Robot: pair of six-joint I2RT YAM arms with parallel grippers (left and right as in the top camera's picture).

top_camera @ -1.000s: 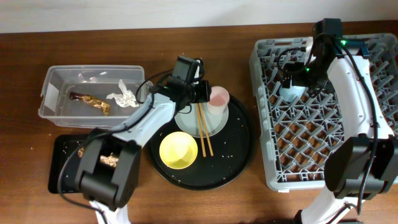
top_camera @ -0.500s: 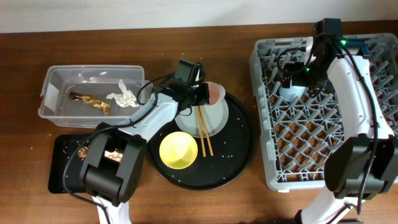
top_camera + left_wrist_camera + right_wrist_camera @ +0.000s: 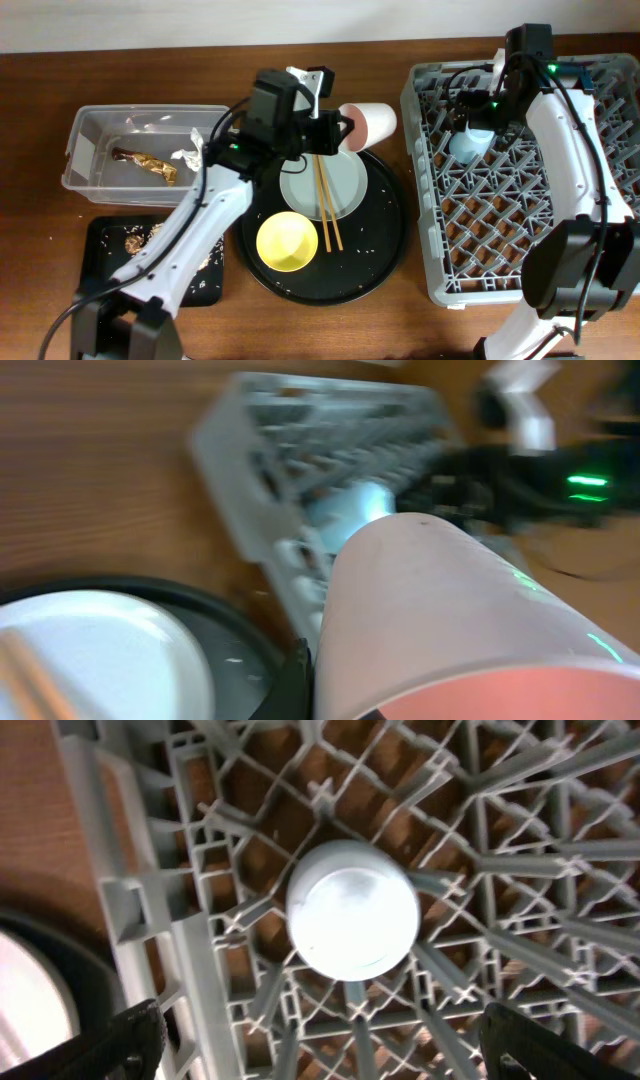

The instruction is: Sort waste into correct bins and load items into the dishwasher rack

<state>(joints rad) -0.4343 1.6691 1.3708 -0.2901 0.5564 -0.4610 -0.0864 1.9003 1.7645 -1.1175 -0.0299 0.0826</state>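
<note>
My left gripper (image 3: 340, 130) is shut on the pink cup (image 3: 368, 122) and holds it lying on its side in the air between the round black tray and the grey dishwasher rack (image 3: 440, 260). The cup fills the lower right of the left wrist view (image 3: 450, 620). My right gripper (image 3: 478, 112) is open and empty above the light-blue cup (image 3: 470, 145), which stands upside down in the rack's far-left part (image 3: 352, 908). The pale plate (image 3: 345, 185) with the chopsticks (image 3: 327, 205) and the yellow bowl (image 3: 288, 241) rest on the round tray.
The round black tray (image 3: 385, 250) sits mid-table. The clear tub (image 3: 90, 125) at the left holds the white tissue (image 3: 188, 152) and the gold wrapper (image 3: 150, 165). The shallow black tray (image 3: 100, 265) at the front left holds food scraps (image 3: 135, 240).
My left gripper lifted the pink cup off the round tray and carried it right toward the rack. My right gripper stayed above the light-blue cup, leaving it in the rack.
</note>
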